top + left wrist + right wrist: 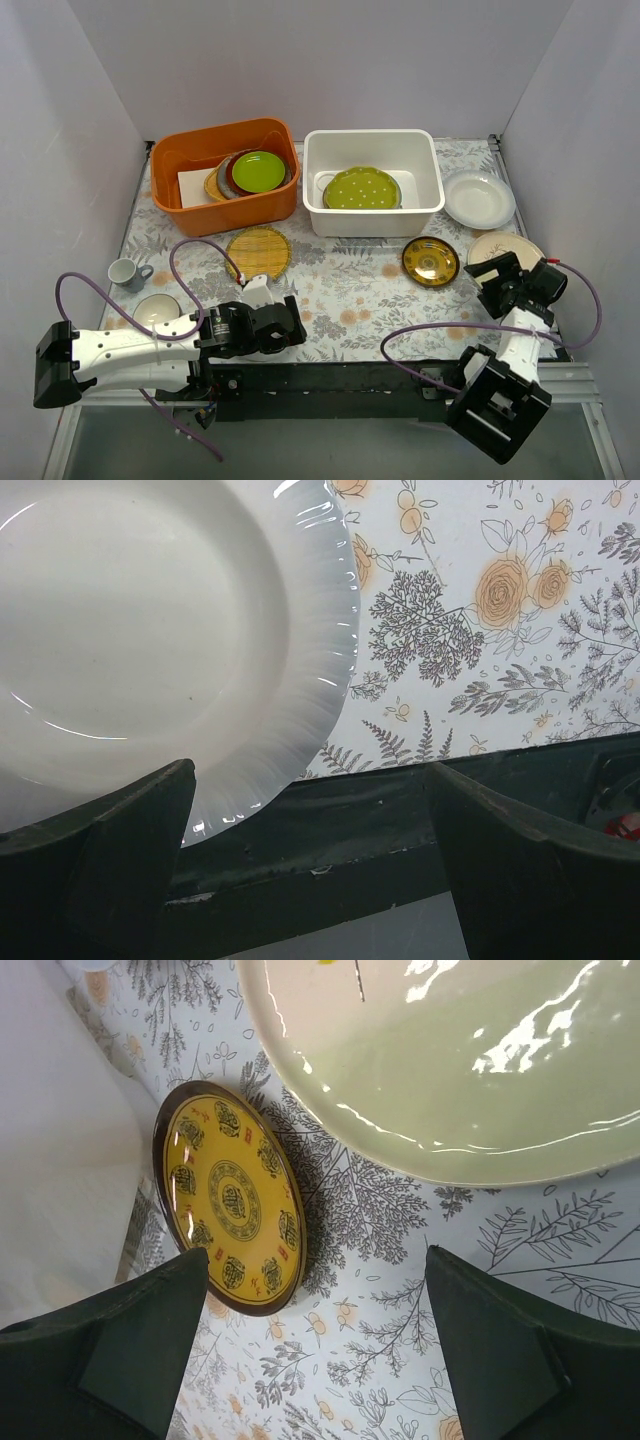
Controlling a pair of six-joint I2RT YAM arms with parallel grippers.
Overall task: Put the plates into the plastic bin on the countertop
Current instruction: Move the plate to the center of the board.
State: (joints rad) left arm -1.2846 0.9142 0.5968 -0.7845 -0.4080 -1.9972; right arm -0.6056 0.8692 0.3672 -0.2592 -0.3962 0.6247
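Top external view: green dotted plate [361,188] already lies in plastic bin [375,222]. Woven yellow plate [258,250], dark-and-gold plate [431,261], plain white plate [479,199] and tan plate [505,248] wait out on table [350,290]. You stand between picks. Your left tool [315,780] gapes wide and empty, cream plate [140,630] just beside it; tight view, so likely near-left one. Your right tool [318,1260] is equally wide and empty, above gap between dark-and-gold and tan plates. Next: pick one, slip finger under rim, close, lift over bin wall.

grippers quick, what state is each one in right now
left gripper: open, holding nothing
right gripper: open, holding nothing
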